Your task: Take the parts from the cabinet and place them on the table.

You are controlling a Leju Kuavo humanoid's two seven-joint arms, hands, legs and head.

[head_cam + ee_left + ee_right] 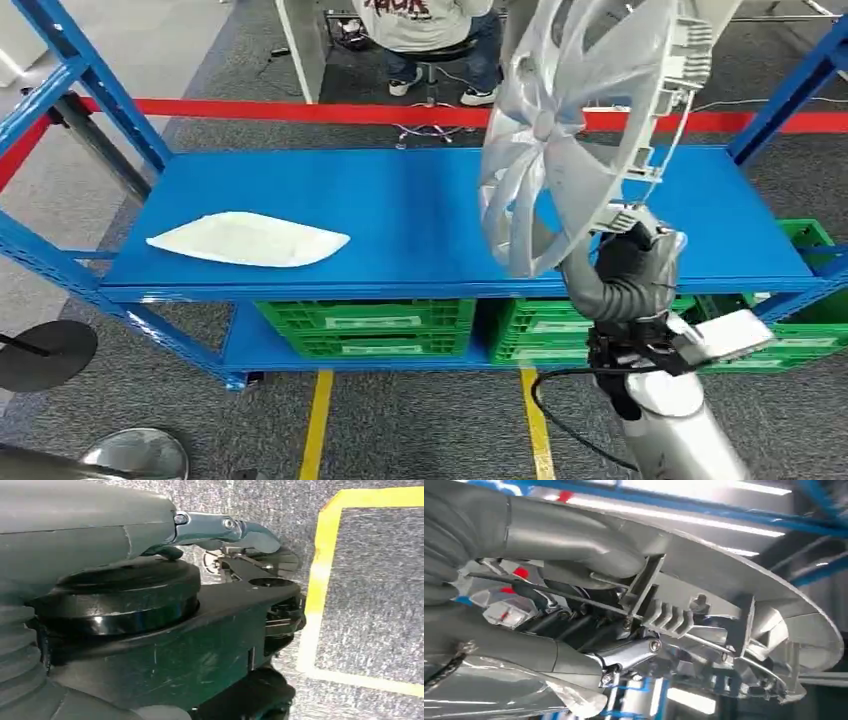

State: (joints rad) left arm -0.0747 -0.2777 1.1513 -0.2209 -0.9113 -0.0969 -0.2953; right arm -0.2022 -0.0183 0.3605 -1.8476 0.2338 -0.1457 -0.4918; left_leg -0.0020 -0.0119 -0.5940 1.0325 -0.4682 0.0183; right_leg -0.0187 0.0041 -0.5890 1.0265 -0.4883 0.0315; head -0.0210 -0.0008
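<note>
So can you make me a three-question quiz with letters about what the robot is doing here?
1. Where is the white part lying?
A. on the blue shelf
B. on the floor
C. in a crate

2. What colour are the crates under the shelf?
A. red
B. green
C. yellow

3. What is the right hand doing?
A. hanging empty
B. pressing the shelf
C. holding up the silver wheel cover

Answers: 1 A, it rests flat on the shelf top; 2 B, their slatted walls are green; 3 C, the cover stands above the hand.
</note>
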